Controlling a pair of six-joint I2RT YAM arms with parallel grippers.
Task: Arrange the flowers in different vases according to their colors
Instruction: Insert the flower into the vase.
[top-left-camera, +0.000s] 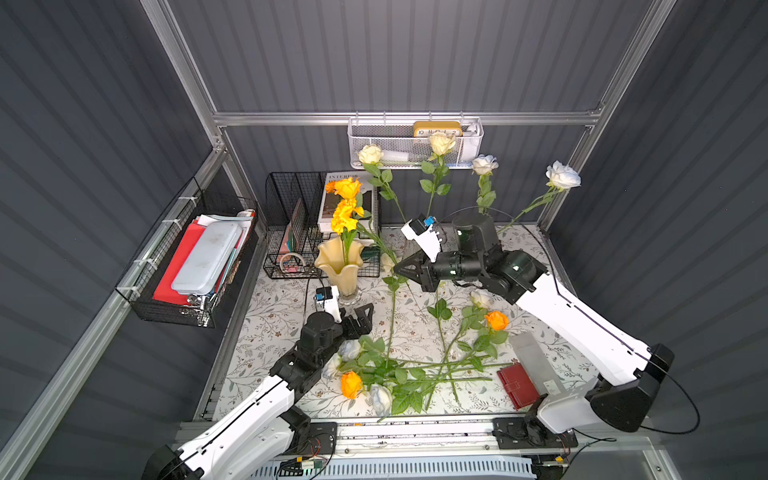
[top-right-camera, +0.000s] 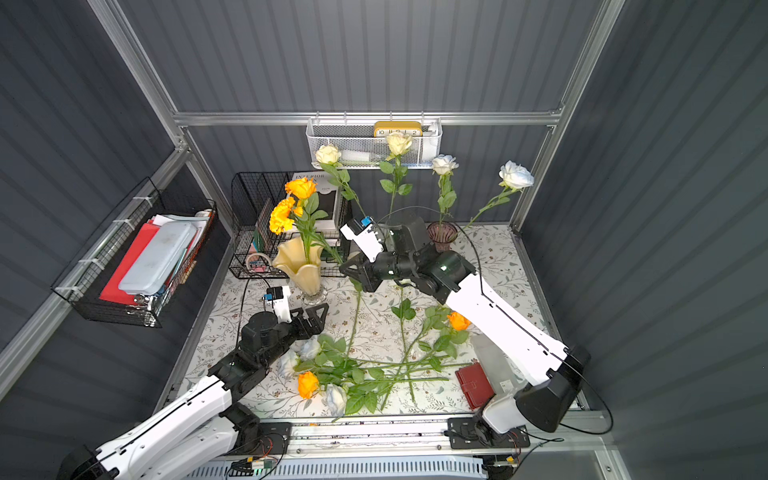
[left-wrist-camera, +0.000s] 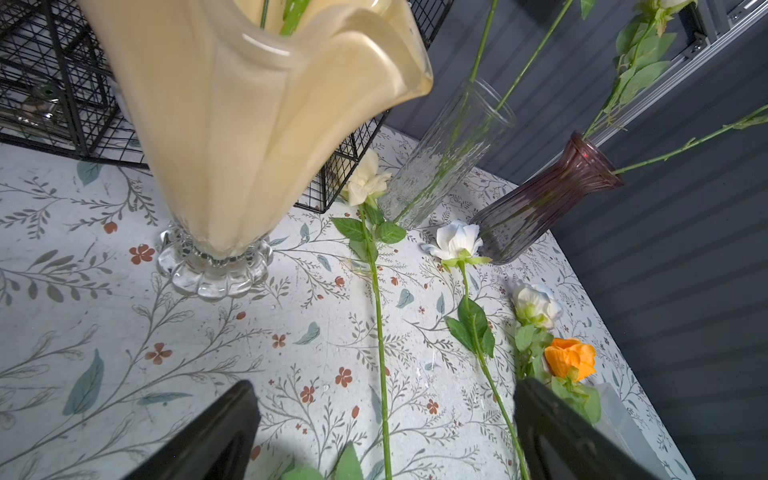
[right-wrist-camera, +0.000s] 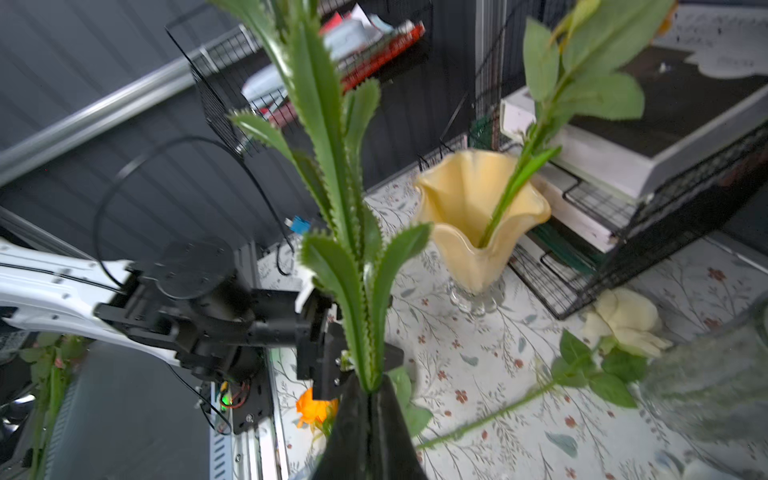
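Stem (saw-edged green leaves) in right hand.

Yellow vase: smooth, glossy, opaque cream glass; the foot is clear scalloped glass.
Clear vase: transparent glass, pebbled low down.
Purple vase: smoky ribbed glass, shiny.
Rose petals: matt, cloth-like.
Leafy green stem: plastic-looking, saw-edged leaves, slight sheen.
Tablecloth: matt printed sheet, finely scratched.
Wire rack: black coated metal wire.
My left fingers: matt black plastic.
Frame rail: bare brushed aluminium.
Walls: matt dark grey, ribbed.
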